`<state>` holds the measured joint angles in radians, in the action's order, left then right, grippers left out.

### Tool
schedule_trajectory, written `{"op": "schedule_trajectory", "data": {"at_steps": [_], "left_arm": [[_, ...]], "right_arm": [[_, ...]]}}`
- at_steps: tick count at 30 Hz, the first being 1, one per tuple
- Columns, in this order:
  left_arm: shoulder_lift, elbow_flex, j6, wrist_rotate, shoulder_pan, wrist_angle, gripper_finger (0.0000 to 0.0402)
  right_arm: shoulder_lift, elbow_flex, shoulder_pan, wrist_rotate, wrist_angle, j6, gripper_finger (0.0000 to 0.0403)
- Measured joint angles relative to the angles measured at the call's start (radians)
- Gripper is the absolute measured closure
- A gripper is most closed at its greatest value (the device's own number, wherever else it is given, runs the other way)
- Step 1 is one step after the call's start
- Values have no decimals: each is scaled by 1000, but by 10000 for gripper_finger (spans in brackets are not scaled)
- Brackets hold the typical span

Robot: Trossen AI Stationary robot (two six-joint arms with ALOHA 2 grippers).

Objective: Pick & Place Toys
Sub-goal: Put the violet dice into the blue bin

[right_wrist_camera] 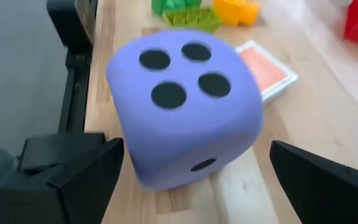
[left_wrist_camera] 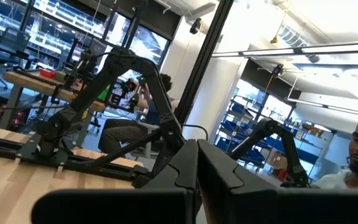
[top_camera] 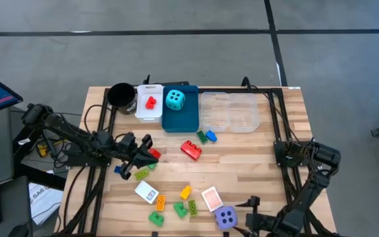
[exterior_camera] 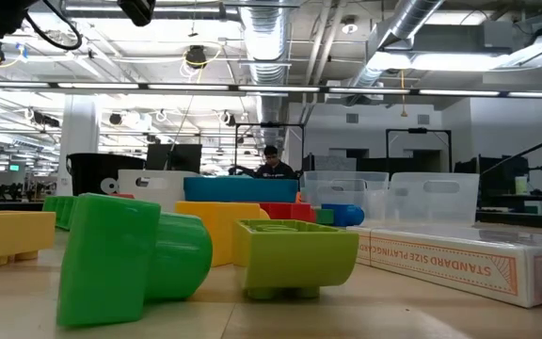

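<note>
My right gripper (top_camera: 243, 214) is open at the table's near edge. Its two fingers stand either side of the purple foam die (right_wrist_camera: 185, 106), which rests on the wood with its four-dot face up, and they do not touch it. My left gripper (top_camera: 145, 154) is shut and high over the table's left half, with nothing between its fingers in the left wrist view (left_wrist_camera: 197, 180). A small red brick (top_camera: 154, 153) lies on the table, well below it; they do not touch. A cyan die (top_camera: 174, 99) sits in the blue tray (top_camera: 180, 122).
Loose bricks lie around: blue (top_camera: 118, 169), green (top_camera: 141, 174), red (top_camera: 191, 149), yellow (top_camera: 185, 192), orange (top_camera: 159, 203). One card pack lies near the die, another farther left. At the far edge stand the black cup (top_camera: 120, 95), the white tray (top_camera: 149, 116) and clear trays (top_camera: 229, 112).
</note>
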<state>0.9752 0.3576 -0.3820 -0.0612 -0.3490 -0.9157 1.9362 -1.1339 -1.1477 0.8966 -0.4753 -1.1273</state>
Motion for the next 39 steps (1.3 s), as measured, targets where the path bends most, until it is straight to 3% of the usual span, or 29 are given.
{"op": "schedule_trajectory", "data": {"at_steps": [14,18,24,33,39], "left_arm": [[0,0,2,2,-53,1,402],[0,0,3,-7,-54,1,402],[0,0,1,-100,-54,2,402],[0,0,-21,-104,-54,3,402],[0,0,-23,-104,-54,20,402]], "right_arm": [[0,0,39,-116,188,237,5],[0,0,38,-117,201,234,5],[0,0,68,-99,195,186,5],[0,0,170,-100,189,165,5],[-1,0,247,-106,28,14,5]]}}
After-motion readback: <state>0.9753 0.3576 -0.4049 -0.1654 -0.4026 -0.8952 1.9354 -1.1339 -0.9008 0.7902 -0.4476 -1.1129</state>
